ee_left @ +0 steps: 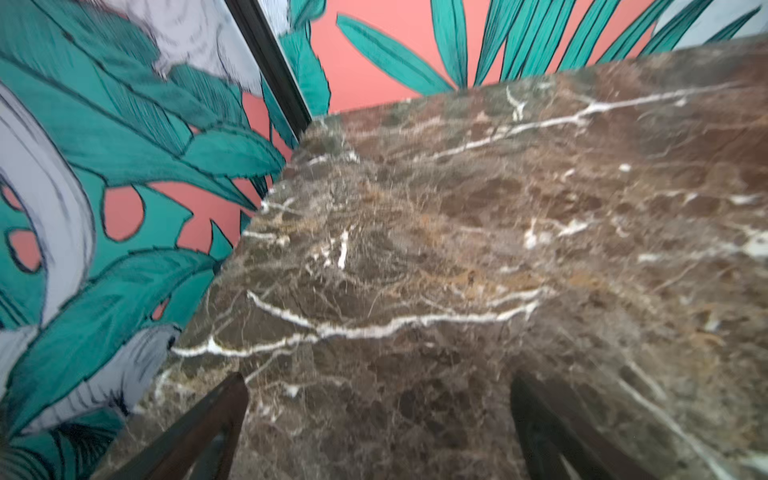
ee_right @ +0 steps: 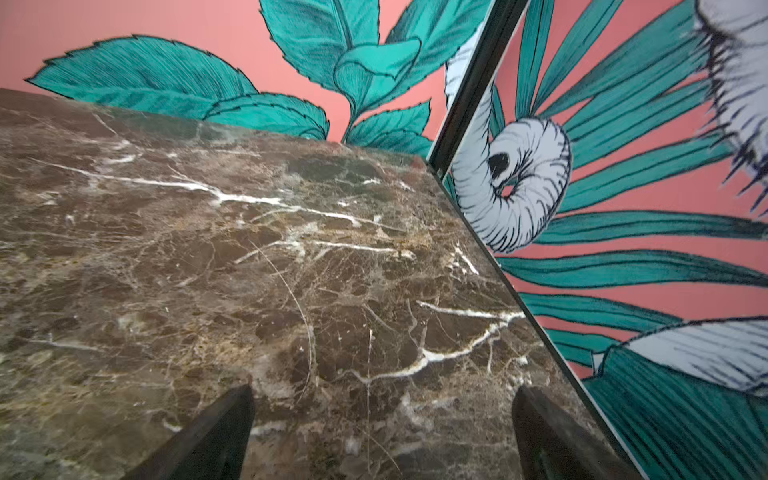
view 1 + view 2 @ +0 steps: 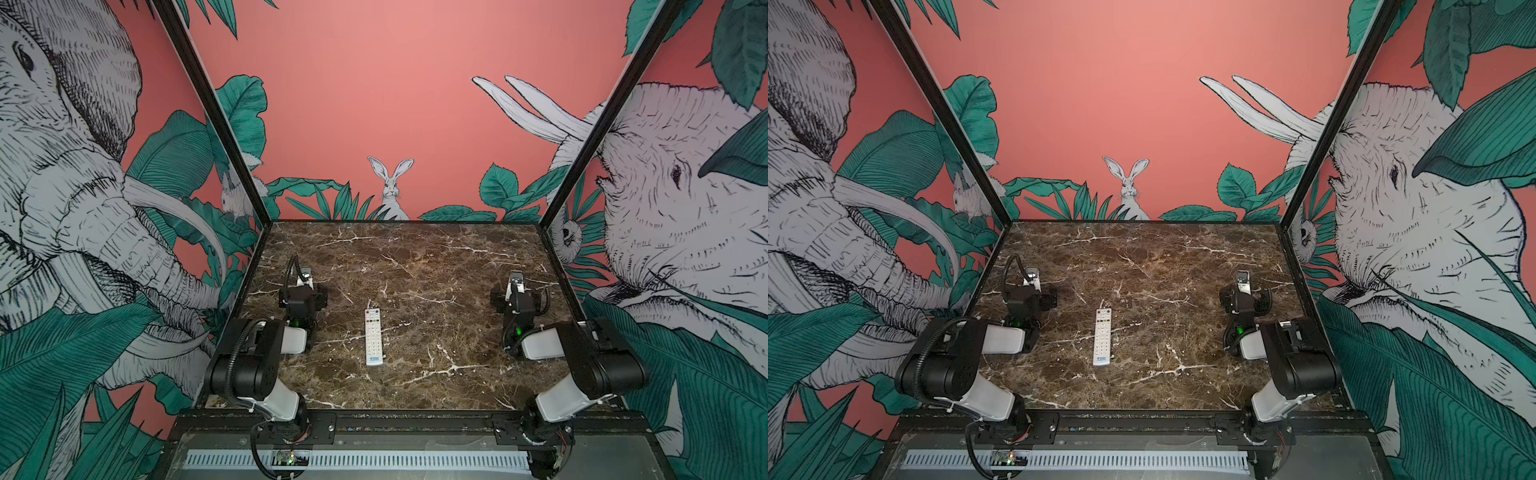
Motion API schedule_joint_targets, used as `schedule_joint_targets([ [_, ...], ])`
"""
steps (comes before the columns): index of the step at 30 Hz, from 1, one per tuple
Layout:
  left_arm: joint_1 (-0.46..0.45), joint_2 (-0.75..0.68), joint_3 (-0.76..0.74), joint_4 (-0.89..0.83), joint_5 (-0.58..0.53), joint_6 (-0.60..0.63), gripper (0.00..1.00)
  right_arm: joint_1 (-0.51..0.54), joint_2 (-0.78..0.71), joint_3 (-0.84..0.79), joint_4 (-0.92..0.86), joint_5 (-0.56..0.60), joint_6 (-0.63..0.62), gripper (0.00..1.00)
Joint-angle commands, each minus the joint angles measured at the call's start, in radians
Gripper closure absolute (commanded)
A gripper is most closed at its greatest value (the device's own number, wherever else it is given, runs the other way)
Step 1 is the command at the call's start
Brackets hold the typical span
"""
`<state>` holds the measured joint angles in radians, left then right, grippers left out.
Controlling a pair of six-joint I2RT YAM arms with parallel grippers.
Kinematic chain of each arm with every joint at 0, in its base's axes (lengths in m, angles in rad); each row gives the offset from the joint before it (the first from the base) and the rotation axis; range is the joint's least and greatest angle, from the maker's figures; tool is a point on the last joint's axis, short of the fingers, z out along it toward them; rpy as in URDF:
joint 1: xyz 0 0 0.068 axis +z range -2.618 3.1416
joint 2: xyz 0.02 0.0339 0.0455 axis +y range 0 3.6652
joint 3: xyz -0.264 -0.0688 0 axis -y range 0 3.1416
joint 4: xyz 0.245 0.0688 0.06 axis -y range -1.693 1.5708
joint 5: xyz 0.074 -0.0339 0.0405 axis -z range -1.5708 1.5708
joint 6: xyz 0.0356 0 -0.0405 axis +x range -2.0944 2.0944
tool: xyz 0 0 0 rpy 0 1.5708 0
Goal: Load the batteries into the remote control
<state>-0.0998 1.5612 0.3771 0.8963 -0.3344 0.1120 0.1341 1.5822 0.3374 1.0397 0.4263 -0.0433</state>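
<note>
The remote control [image 3: 373, 336] [image 3: 1102, 337] lies flat on the dark marble table near its middle, buttons up, with the blue logo band at the near end. I cannot make out the batteries in any view. My left gripper [image 3: 303, 296] [image 1: 378, 380] rests low over the table to the left of the remote and well apart from it. It is open, with only bare marble between its fingers. My right gripper [image 3: 516, 296] [image 2: 383, 391] sits on the right side, farther from the remote, open and empty too. Both point toward the back wall.
The marble table [image 3: 415, 257] is boxed in by mural walls at the back and both sides, with black posts [image 3: 232, 137] at the back corners. A black rail [image 3: 415, 419] carrying both arm bases runs along the front edge.
</note>
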Motion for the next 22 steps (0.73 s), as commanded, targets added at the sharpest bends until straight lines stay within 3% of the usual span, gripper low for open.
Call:
schedule_joint_targets([
  [1,0.002,0.009,0.005,0.066,0.044,-0.016,0.00,-0.037,-0.025,0.033,-0.077,-0.042,0.065,0.01],
  [22,0.006,-0.005,0.016,0.015,0.053,-0.027,0.00,-0.053,-0.028,0.033,-0.083,-0.060,0.077,0.01],
])
